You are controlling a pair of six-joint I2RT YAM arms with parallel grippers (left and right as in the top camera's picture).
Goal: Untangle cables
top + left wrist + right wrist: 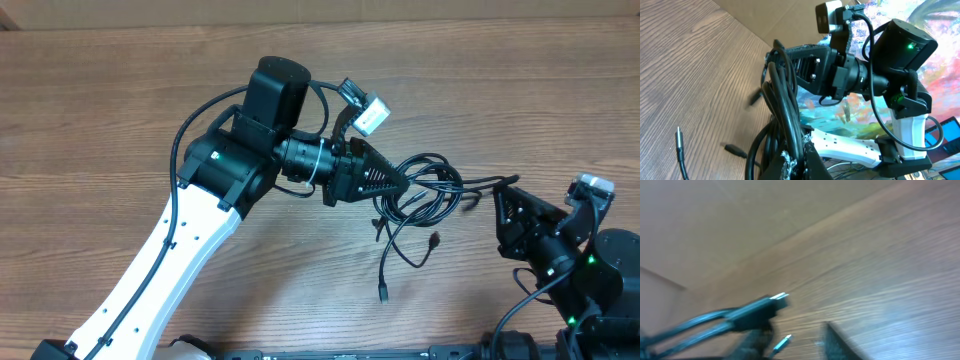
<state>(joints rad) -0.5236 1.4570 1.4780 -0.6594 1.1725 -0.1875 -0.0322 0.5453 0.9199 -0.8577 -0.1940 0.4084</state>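
The left arm [180, 250] is stretched from the robot's side across the wooden table [100, 120]. Its wrist is held level and the left gripper [400, 183] is set into the left side of the cables [425, 195], a knotted black bundle at mid-table. Its jaws are closed on strands of that bundle, which are seen rising from them in the left wrist view. The right arm [580, 270] is folded low at the right, and the right gripper [508, 198] is pointed at the bundle with jaws parted. A plug [776, 301] on one strand is seen at its tips; contact cannot be judged through the blur. Two loose ends [383, 292] are trailed toward the robot's side.
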